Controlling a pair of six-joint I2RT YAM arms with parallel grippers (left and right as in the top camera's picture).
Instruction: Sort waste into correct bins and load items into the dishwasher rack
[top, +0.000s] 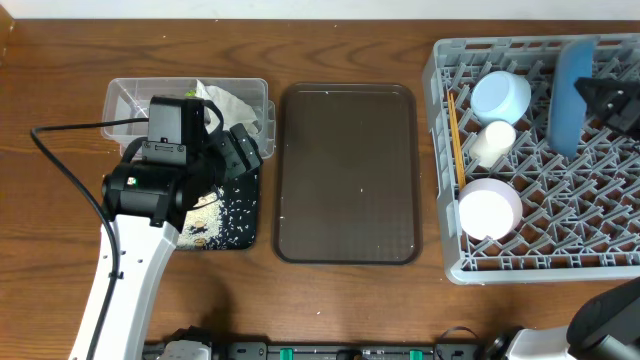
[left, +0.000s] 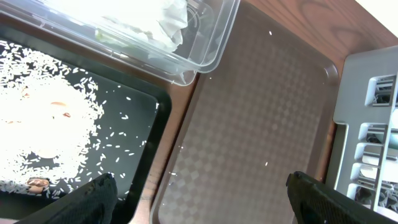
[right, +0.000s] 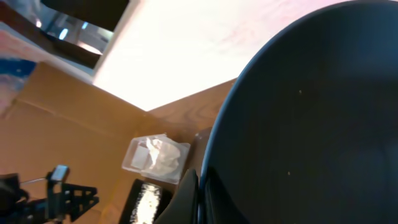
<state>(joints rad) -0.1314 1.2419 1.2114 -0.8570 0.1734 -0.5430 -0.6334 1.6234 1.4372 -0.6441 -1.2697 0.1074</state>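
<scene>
Wooden surface (top: 350, 300), brown serving tray (top: 346, 172) central, grey rack (top: 540, 265) to its right with right claw (top: 608, 100) together, left claw (top: 245, 152) apart at its left.

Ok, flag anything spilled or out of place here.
A few loose rice grains lie scattered on the brown serving tray, outside the black tray that holds the rice heap. Nothing else stands out.
</scene>
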